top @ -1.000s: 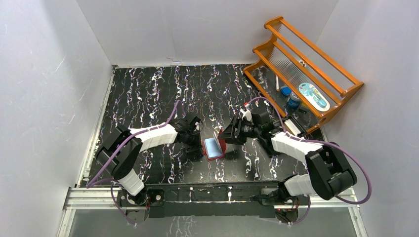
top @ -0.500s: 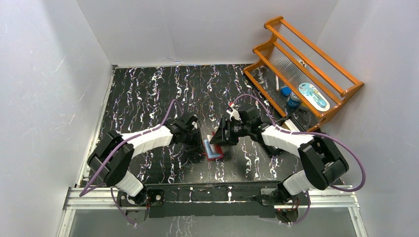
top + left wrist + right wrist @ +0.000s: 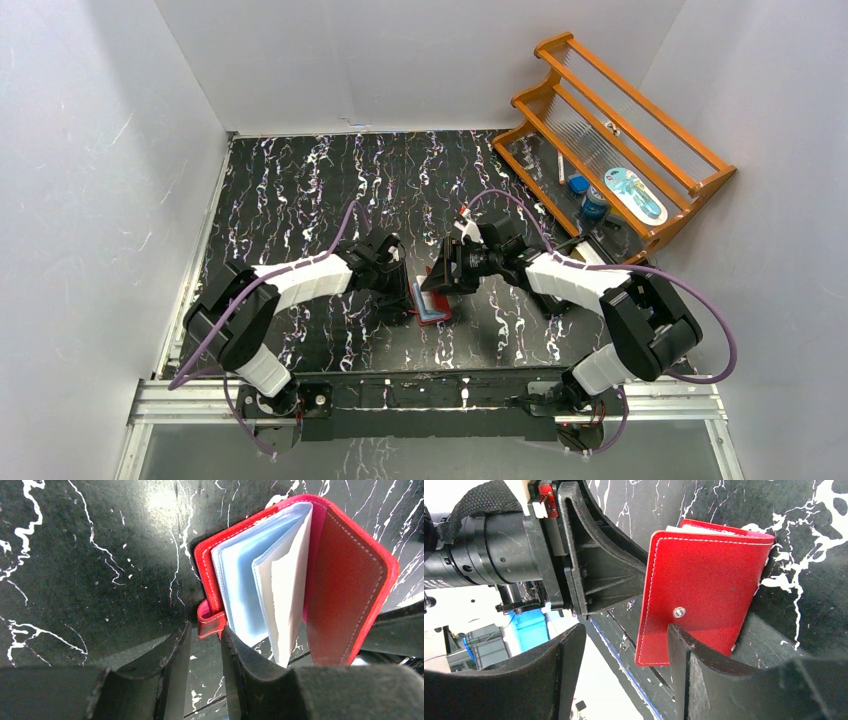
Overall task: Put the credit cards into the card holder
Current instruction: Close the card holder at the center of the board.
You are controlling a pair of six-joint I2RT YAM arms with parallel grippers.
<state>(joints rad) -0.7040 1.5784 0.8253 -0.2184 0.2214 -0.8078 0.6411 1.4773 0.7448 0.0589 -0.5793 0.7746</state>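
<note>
The red card holder lies half open on the black marbled table, its pale blue-white pockets fanned out. No loose credit cards show; I cannot tell whether the pockets hold any. My left gripper is open, with the holder's red strap tab at its tips. My right gripper is open wide. One of its fingers rests against the outside of the raised cover, below the snap stud. In the top view the card holder sits between the left gripper and the right gripper.
An orange wooden rack stands at the back right with a few small items on it. White walls close in the table on three sides. The left arm's wrist is close behind the holder in the right wrist view.
My left gripper's jaws have parted from shut. My right gripper has moved left against the holder, and the cover has swung up, so less of the blue inside shows from above.
</note>
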